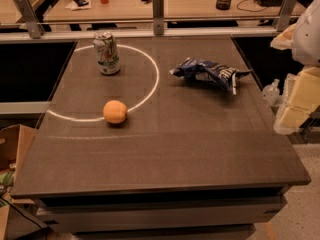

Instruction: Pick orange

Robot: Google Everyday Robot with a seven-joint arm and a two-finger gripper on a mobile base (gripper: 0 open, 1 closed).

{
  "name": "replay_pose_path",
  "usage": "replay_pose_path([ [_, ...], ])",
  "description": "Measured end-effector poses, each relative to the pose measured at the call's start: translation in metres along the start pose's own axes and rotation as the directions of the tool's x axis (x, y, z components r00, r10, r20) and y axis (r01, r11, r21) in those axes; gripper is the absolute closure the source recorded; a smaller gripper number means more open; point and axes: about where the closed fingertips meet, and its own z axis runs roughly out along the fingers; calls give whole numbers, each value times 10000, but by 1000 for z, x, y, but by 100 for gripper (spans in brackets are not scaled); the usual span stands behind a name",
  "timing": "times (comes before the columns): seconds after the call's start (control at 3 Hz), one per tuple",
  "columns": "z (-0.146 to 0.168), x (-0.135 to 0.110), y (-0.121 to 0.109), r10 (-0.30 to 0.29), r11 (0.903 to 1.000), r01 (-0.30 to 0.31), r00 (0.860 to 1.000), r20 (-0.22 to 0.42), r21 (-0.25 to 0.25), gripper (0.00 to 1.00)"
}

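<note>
Orange [115, 111] on table [200, 139] nr upright soda can [107, 53]; tool [296, 101] at right edge, state can't tell.

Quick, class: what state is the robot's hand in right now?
The hand: at the right edge of view, beside the table; open or closed cannot be told. The orange lies on the table, not held.

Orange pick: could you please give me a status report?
Gripper off the right edge of the table, far from the orange. Orange on the white ring line, ungrasped. Soda can behind it, apart; chip bag between gripper and orange.
</note>
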Motion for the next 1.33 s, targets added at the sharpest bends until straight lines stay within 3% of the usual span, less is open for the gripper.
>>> replay_pose_path([
  [0.33,1,-3,1,-41,10000,41,10000,82,-49,0],
  [0.67,9,-23,13,-213,9990,235,9981,575,-387,0],
  [1.33,32,-79,45,-47,9902,345,9767,2147,-1353,0],
])
